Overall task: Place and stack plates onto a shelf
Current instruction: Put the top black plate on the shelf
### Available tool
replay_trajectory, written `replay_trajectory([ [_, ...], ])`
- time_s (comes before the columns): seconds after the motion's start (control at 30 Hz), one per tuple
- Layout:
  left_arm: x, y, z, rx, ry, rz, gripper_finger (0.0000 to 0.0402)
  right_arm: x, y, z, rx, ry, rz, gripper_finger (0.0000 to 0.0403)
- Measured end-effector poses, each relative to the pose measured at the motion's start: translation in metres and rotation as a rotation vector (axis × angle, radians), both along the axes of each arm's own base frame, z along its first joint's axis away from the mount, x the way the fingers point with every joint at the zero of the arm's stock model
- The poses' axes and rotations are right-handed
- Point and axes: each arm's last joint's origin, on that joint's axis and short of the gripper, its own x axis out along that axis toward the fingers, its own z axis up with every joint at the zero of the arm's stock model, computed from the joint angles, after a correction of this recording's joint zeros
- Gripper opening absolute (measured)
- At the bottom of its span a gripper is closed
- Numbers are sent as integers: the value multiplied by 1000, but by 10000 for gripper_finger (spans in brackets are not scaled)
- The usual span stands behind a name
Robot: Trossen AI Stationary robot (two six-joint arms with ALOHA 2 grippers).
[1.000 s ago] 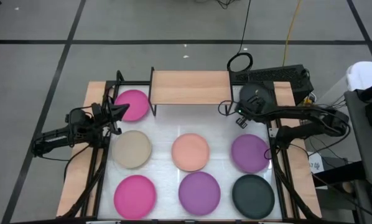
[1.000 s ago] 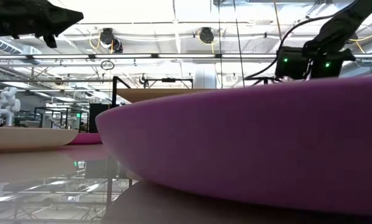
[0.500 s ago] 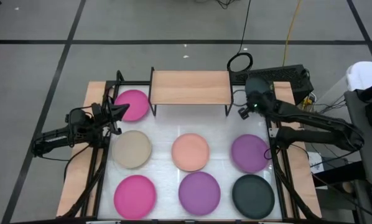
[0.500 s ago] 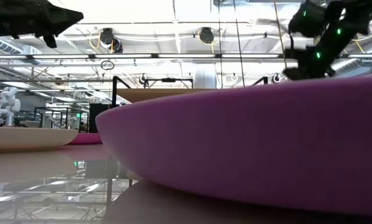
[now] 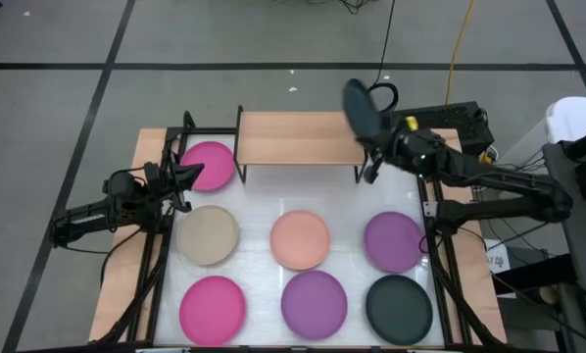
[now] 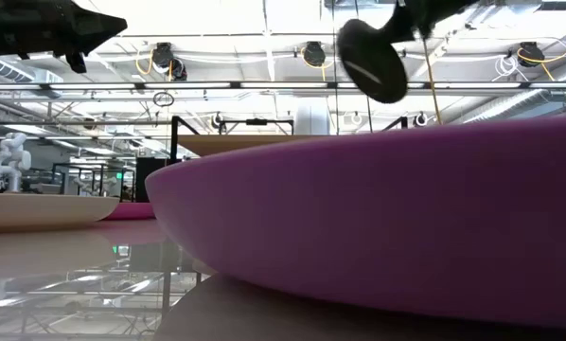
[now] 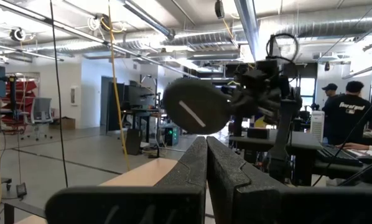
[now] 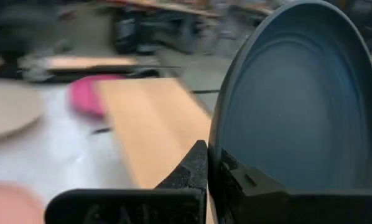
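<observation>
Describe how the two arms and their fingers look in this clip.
Both arms are dark, nearly black, slim and jointed, with thin black cables along them. The left gripper and right gripper each end in two dark, blocky, matte fingers. No markings are legible.

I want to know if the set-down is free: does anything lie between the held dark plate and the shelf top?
Nothing visible does. The right gripper holds the dark plate tilted above the shelf, whose wooden top is bare.

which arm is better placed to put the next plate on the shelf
Right. Its tool already grips a dark grey plate, lifted and tilted on edge at the right end of the shelf. The left tool is shut, empty, beside a pink plate.
</observation>
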Motion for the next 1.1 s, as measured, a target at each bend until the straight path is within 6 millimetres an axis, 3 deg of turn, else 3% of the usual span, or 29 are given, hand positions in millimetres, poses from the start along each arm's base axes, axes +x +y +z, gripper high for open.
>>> replay_trajectory([
  [0.2,0,0,0,0,0,0,4,40,16,-31,-59,237,161,0],
  [0.4,0,0,0,0,0,0,4,64,11,-62,-85,393,111,0],
  [0.67,0,0,0,0,0,0,4,73,-1,-78,-80,462,79,0],
  [1.1,0,0,0,0,0,0,4,72,-14,-81,-91,489,53,6],
])
